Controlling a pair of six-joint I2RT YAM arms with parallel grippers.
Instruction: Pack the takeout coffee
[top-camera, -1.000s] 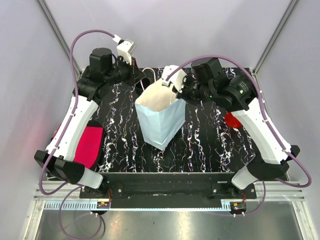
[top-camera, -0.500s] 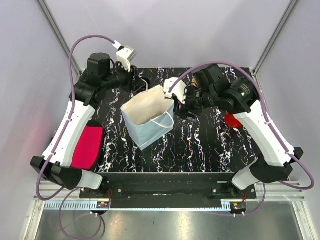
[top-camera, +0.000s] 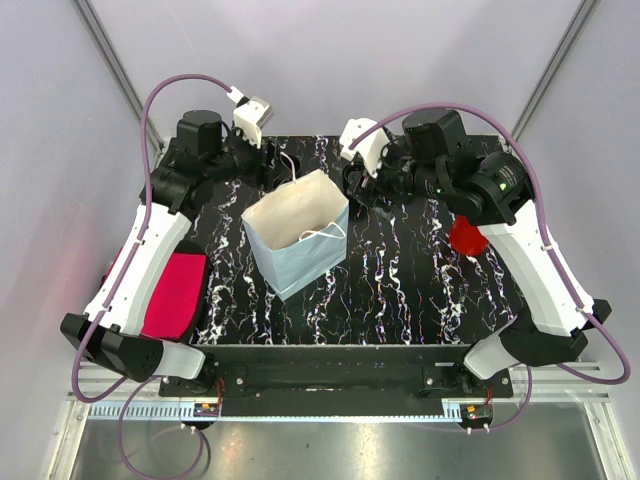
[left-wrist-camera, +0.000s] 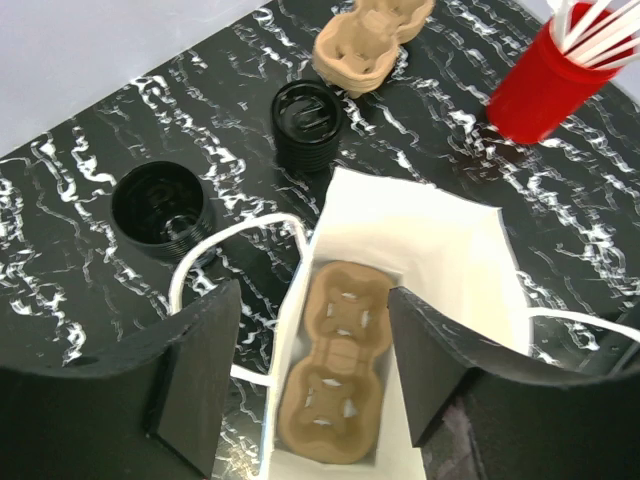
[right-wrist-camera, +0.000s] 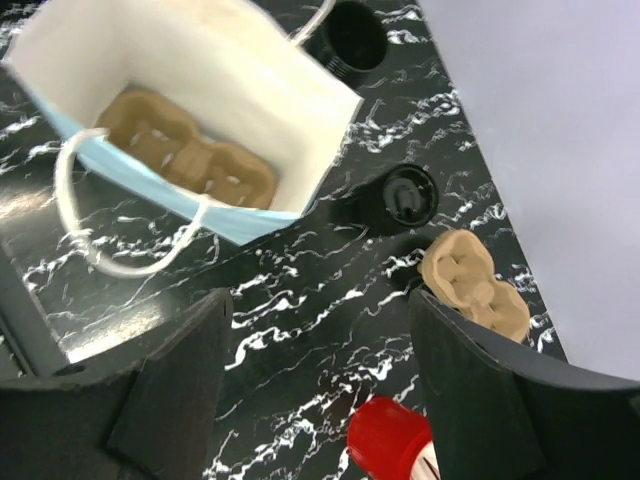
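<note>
Marbled table (top-camera: 400, 290) is carrying the paper bag (top-camera: 300, 245), standing mid-table with its mouth open. Left gripper (left-wrist-camera: 312, 350) and right gripper (right-wrist-camera: 320, 340) are hovering by the bag, jaws wide, gripping nothing. Cup carrier (left-wrist-camera: 330, 375) is lying on the bag floor. Black-lidded cups (left-wrist-camera: 308, 122) are sitting outside, behind the bag.

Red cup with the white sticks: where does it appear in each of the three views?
Top external: the red cup is at the right, partly hidden by the right arm.
Left wrist: the cup stands in the upper right corner.
Right wrist: the cup is at the bottom edge, cut off.
Shared landmark: the open paper bag.
</note>
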